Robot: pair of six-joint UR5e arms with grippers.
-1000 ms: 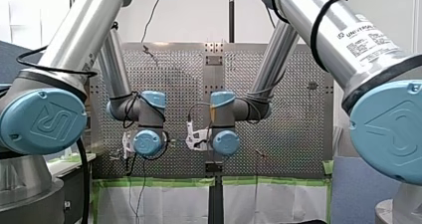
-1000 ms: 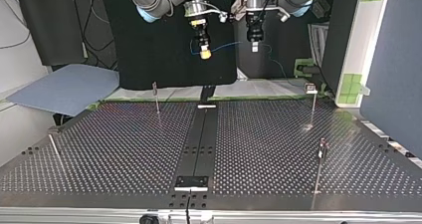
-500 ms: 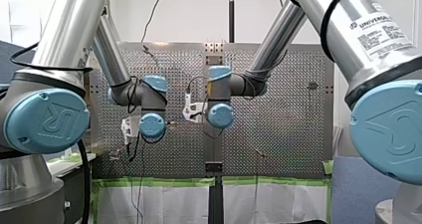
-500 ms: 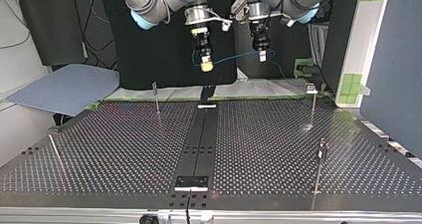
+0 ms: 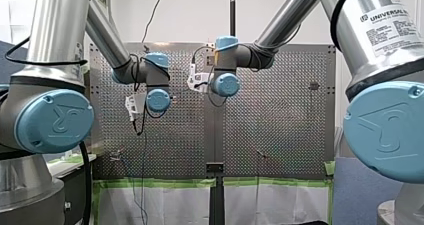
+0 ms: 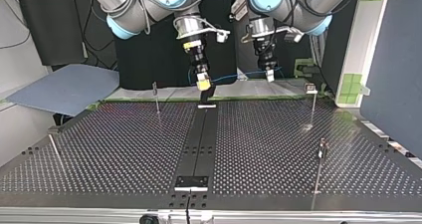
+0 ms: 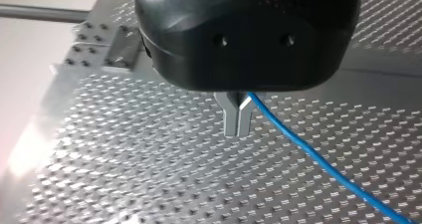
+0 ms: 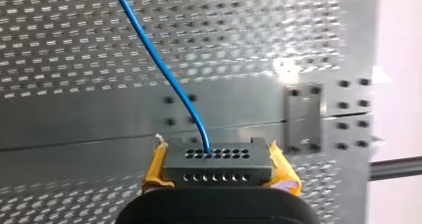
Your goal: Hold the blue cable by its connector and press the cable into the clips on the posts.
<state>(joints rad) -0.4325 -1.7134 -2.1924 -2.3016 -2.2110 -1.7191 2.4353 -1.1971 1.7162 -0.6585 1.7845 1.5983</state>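
Observation:
In the right wrist view my right gripper (image 8: 217,157) has its yellow pads (image 8: 154,167) shut on a grey perforated connector (image 8: 219,169). The blue cable (image 8: 159,64) leaves the connector's face. In the left wrist view my left gripper (image 7: 238,127) is shut on the blue cable (image 7: 318,159), its metal fingers pinched together. In the top view my right gripper (image 6: 202,82) and my left gripper (image 6: 269,74) hang over the table's far edge, with the cable (image 6: 234,76) strung between them. Thin posts (image 6: 156,97) (image 6: 312,104) (image 6: 319,164) with clips stand on the table, apart from the cable.
A black rail (image 6: 199,139) runs down the middle of the perforated table (image 6: 124,154). A fourth, leaning post (image 6: 55,152) stands at the top view's left. A blue-grey sheet (image 6: 64,87) lies beyond the table's left corner, and a dark panel (image 6: 393,59) stands at the right.
Both arms have come higher and nearer in the top view, carrying the cable toward the table's far edge. In the front view both wrists have risen.

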